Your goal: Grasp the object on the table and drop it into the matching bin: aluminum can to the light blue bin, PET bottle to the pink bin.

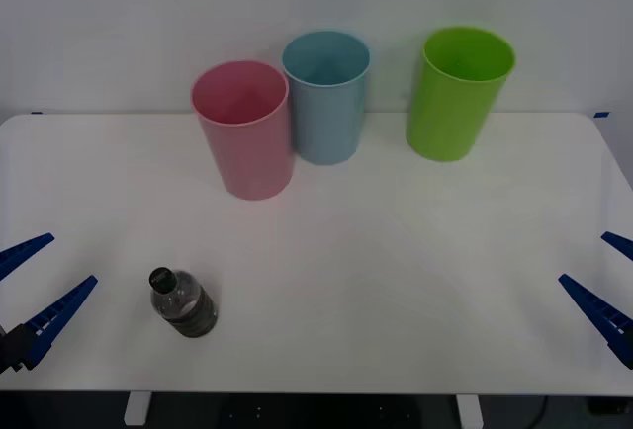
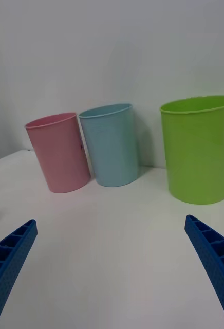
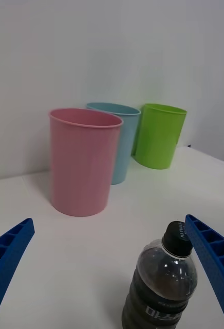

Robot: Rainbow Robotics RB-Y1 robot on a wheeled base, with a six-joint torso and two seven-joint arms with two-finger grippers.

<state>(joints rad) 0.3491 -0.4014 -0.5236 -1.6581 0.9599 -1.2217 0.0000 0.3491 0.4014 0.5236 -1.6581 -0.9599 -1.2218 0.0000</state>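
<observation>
The PET bottle [image 1: 182, 302] stood upright on the bench [image 1: 396, 251] near its front left edge, just beside the left hand [image 1: 32, 291], whose fingers were spread wide and empty, still too high to close on it. Well behind it stood the pink bin [image 1: 244, 130], its mouth open upward to take the drop, with the light blue bin [image 1: 325, 98] almost touching and a lime green bin [image 1: 457, 93] farther right. The right hand [image 1: 605, 287] waited open and empty at the bench's right edge, clear of the work.
</observation>
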